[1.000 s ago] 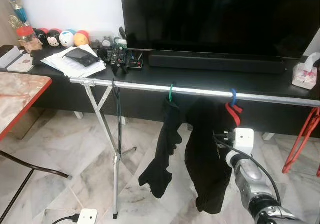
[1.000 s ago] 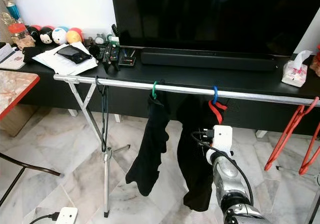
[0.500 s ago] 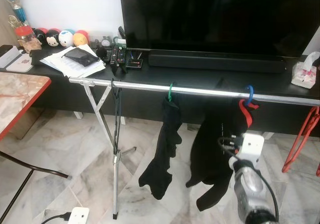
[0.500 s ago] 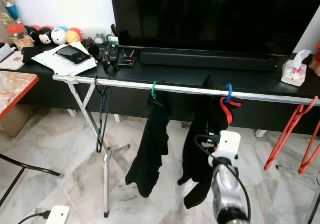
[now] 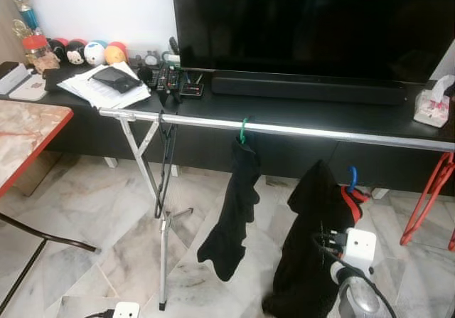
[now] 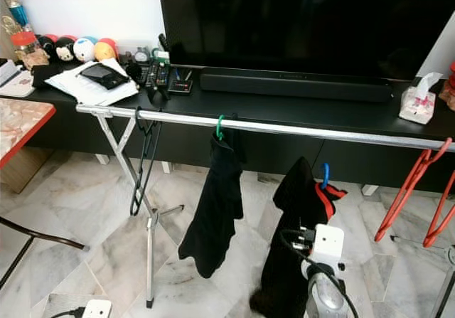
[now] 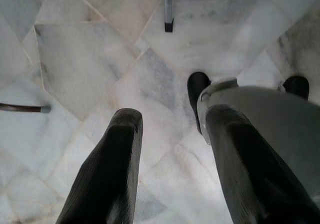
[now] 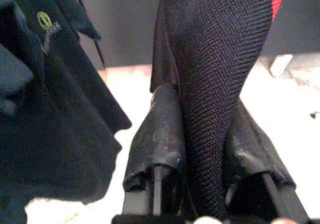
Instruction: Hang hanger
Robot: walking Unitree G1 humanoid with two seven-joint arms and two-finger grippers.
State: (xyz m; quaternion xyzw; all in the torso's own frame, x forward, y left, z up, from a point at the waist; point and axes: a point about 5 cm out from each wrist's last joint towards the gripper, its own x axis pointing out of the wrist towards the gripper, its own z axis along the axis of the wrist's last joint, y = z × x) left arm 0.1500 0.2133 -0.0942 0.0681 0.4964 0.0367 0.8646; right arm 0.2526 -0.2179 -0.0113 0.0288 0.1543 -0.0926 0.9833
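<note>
Your right gripper (image 8: 202,149) has its two black fingers (image 8: 157,134) clamped on a fold of black mesh fabric, part of the dark garment (image 5: 309,240) that hangs on the blue hanger (image 5: 353,195). The hanger, with its blue hook (image 5: 351,176), sits right at the gripper, just above the white wrist box, and it is off the rail (image 5: 284,128), well below it, with the garment drooping toward the marble floor (image 5: 85,218). In the right wrist view, a second dark cloth beside the fingers carries a small yellow round logo (image 8: 43,19) with a line of yellow writing under it, too small to read. Further out, another black garment (image 5: 231,218) hangs from the rail on a green hook (image 5: 242,130), and an empty black hanger (image 5: 165,165) dangles near the rack's crossed legs. Behind the rail stands a black cabinet (image 5: 298,112) with a large dark television (image 5: 313,23), remotes, papers and round toys. Red hangers (image 5: 426,200) hang at the far right. Your left gripper (image 7: 170,159) points at the floor, fingers apart and holding nothing.
</note>
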